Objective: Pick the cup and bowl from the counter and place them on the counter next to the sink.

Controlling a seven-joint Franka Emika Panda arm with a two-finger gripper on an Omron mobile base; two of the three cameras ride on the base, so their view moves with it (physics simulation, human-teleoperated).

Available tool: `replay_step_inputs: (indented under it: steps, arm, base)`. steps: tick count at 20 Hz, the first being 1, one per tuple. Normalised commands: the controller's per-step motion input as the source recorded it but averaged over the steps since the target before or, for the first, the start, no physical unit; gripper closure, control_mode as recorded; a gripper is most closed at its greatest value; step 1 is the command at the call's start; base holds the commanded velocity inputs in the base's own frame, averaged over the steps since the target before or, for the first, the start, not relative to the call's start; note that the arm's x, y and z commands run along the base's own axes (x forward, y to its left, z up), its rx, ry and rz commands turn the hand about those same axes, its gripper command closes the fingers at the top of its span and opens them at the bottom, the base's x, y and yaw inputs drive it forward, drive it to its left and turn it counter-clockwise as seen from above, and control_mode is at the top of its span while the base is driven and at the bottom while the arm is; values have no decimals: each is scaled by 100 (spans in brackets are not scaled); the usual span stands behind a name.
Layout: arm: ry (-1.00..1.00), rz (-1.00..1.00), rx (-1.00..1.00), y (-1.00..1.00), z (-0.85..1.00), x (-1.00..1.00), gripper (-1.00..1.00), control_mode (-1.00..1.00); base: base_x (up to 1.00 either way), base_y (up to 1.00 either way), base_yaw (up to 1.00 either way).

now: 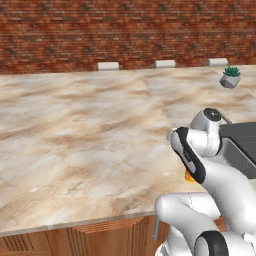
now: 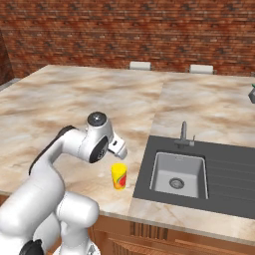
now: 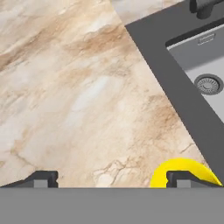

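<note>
Cup status: in the left base view we saw only a sliver of the small bright yellow cup with an orange-red band (image 1: 190, 176), tucked behind the white arm, on the beige-and-brown marbled stone counter (image 1: 85, 135). Small grey pot with a green plant (image 1: 230, 78) sat far back right.

Right base view: cup (image 2: 119, 176) stood upright on the counter (image 2: 74, 104), near the front edge, just beside the left rim of the dark grey rectangular sink (image 2: 179, 172) with its thin curved metal tap (image 2: 184, 130). So we judged it already placed. The gripper sat above and just left of the cup, not touching it as far as we could tell.

Hand view: gripper (image 3: 113, 179) had its fingers spread wide, bare stone between them, nothing held. Cup rim (image 3: 181, 168) peeked from behind the right fingertip (image 3: 189, 178).

Handling, our guess: light, rigid, smooth-walled, a bit slippery and easy to tip. We would pinch across the body mid-height, not the rim. Bowl not located.
</note>
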Motion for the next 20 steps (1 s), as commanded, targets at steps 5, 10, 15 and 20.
replay_step_inputs:
  steps: [5,10,15,20]
  arm:
    - [-3,13,-9,0,49,-74,-100,-100]
    - [-1,14,-21,0,51,-84,-100,-100]
    - [0,12,-26,0,50,-91,-100,-100]
    - [0,9,-19,2,17,-43,-100,-100]
  base:
    - [0,0,0]
    - [0,0,0]
    - [0,0,0]
    - [0,0,0]
